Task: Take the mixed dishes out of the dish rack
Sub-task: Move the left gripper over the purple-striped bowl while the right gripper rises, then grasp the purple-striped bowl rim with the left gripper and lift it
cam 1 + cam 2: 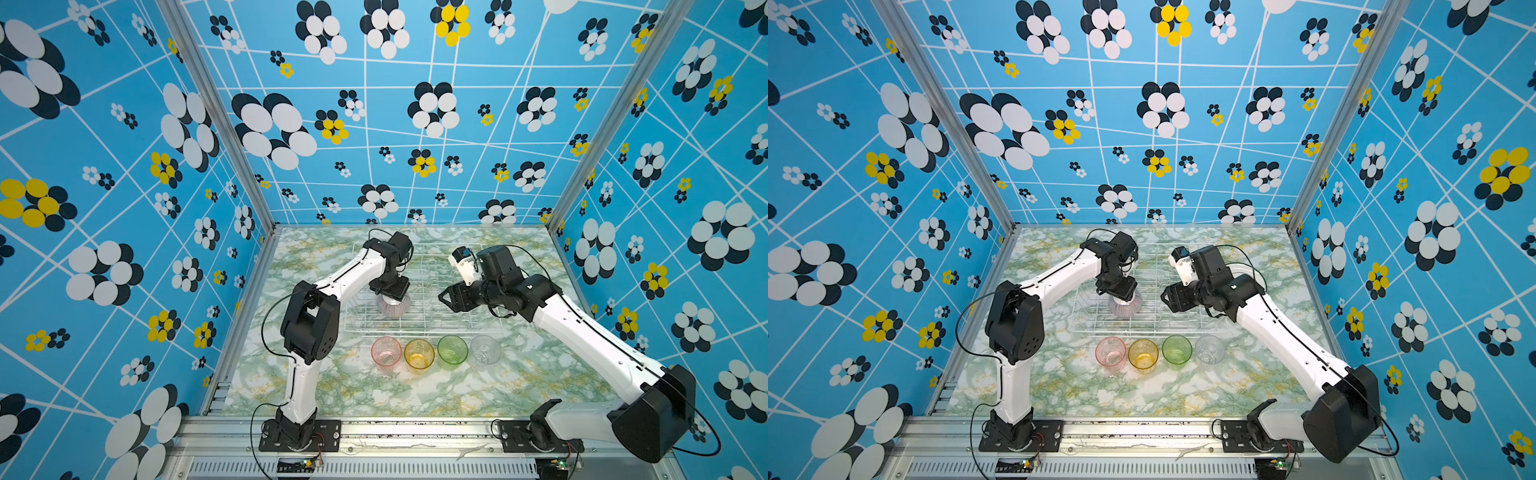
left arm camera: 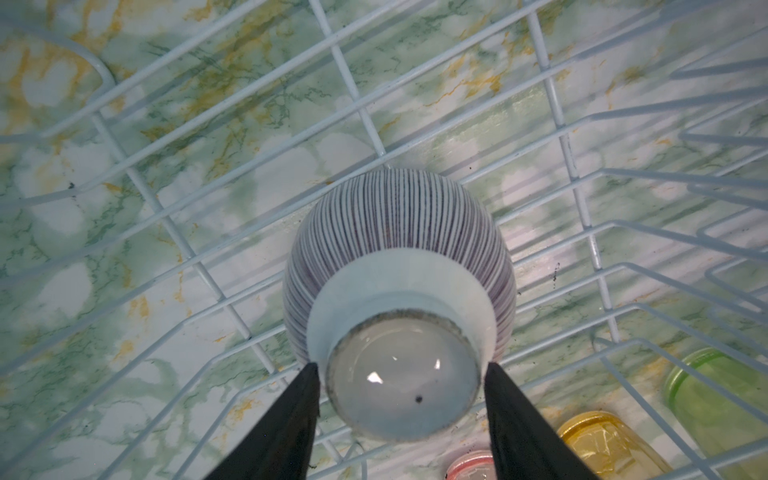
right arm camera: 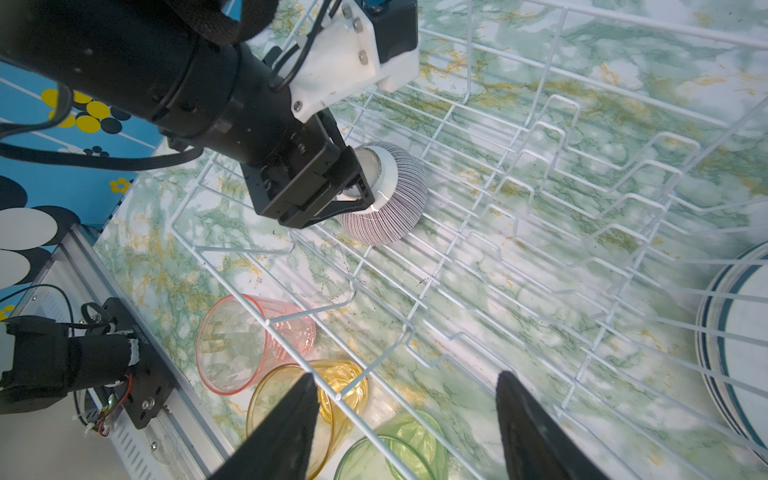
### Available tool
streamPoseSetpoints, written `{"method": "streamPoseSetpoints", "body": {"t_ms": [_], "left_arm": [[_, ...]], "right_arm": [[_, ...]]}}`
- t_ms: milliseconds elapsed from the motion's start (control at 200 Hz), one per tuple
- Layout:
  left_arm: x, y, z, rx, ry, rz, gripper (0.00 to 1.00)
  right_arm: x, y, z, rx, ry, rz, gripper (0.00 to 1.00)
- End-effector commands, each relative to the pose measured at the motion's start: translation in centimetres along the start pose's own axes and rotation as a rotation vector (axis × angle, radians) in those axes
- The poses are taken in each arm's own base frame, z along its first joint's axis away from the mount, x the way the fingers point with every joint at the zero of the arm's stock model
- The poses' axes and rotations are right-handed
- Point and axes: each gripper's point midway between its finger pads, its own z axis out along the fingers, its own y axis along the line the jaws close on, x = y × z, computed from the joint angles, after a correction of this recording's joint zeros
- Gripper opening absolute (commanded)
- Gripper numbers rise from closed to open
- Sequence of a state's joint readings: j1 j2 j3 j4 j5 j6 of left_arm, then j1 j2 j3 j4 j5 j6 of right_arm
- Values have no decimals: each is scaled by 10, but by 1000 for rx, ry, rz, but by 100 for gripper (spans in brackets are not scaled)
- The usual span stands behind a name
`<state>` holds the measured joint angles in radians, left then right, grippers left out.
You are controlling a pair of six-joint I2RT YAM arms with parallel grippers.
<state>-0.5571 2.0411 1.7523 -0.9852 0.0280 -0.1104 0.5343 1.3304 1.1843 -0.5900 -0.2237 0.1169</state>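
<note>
Bowl [image 1: 395, 308] beneath left end effector [image 2: 401, 368], plates [image 3: 744, 332] cropped

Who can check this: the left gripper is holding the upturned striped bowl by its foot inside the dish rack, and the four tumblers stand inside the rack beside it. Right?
Two details are wrong. The four tumblers stand on the table in front of the dish rack, not inside it, as both top views show. The left gripper does not yet hold the upturned striped bowl by its foot.

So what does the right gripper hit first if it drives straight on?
Likely the dish rack wire floor; the striped bowl under the left gripper lies further along that line. Depth is unclear.
</note>
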Motion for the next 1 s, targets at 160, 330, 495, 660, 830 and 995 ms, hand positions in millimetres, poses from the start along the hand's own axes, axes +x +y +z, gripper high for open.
{"method": "streamPoseSetpoints", "body": {"t_ms": [160, 330, 495, 660, 830, 995], "left_arm": [[1, 3, 3, -25, 24, 24, 62], [0, 2, 5, -21, 29, 25, 56], [-1, 2, 5, -19, 28, 28, 46], [1, 1, 5, -14, 32, 28, 38], [0, 2, 1, 15, 15, 9, 37], [-2, -1, -5, 96, -17, -25, 37]], "right_arm": [[3, 0, 2, -19, -2, 20, 70], [4, -1, 4, -20, 1, 25, 70], [5, -1, 5, -23, 6, 28, 70], [7, -2, 7, -26, 9, 33, 70], [7, 3, 14, -65, 9, 57, 70], [4, 16, 26, -164, 3, 100, 70]]}}
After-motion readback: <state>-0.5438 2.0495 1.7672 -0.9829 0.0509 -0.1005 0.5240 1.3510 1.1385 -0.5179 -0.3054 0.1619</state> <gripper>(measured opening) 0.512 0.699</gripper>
